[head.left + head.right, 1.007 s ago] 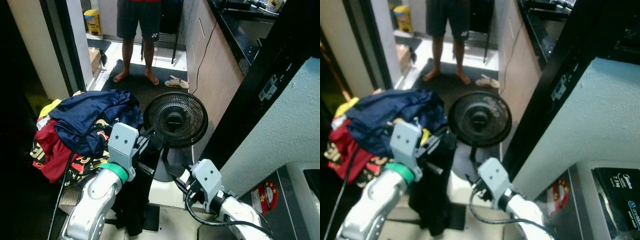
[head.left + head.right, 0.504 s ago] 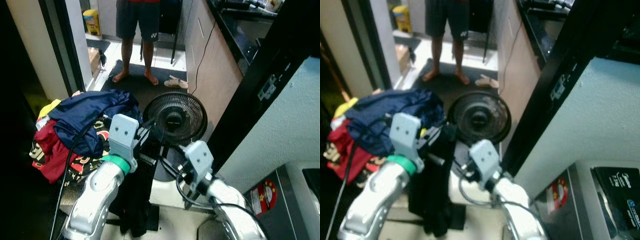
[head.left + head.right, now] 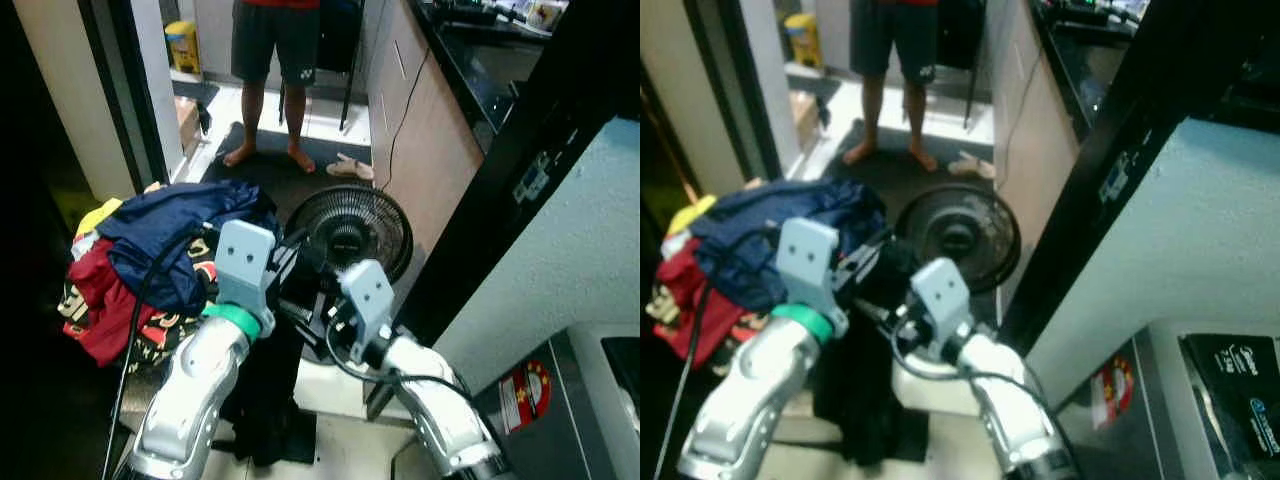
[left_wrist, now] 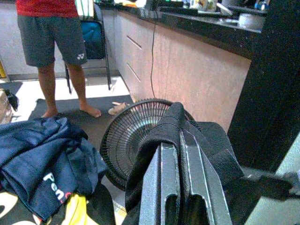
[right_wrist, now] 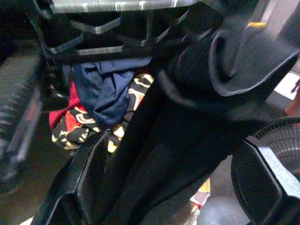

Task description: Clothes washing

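Note:
A black garment (image 3: 266, 398) hangs from my left gripper (image 3: 297, 268), which is shut on its top fold. In the left wrist view the cloth (image 4: 161, 133) drapes over the closed gripper (image 4: 179, 141). My right gripper (image 3: 322, 322) sits close against the hanging garment just right of the left one. Its wrist view shows the gripper (image 5: 176, 187) open, with two fingers (image 5: 86, 180) spread either side of the black cloth (image 5: 187, 140). A pile of clothes (image 3: 160, 250), navy, red and patterned, lies to the left.
A black floor fan (image 3: 350, 232) stands right behind the grippers. A person (image 3: 272, 70) stands barefoot on a dark mat beyond it, slippers (image 3: 349, 167) nearby. A cabinet (image 3: 425, 140) and black post (image 3: 520, 180) bound the right. A washing machine top (image 3: 585, 385) is at lower right.
My right arm has swung up and to the left, from low at the right to against the hanging black garment. The left gripper has kept hold of the garment, almost still.

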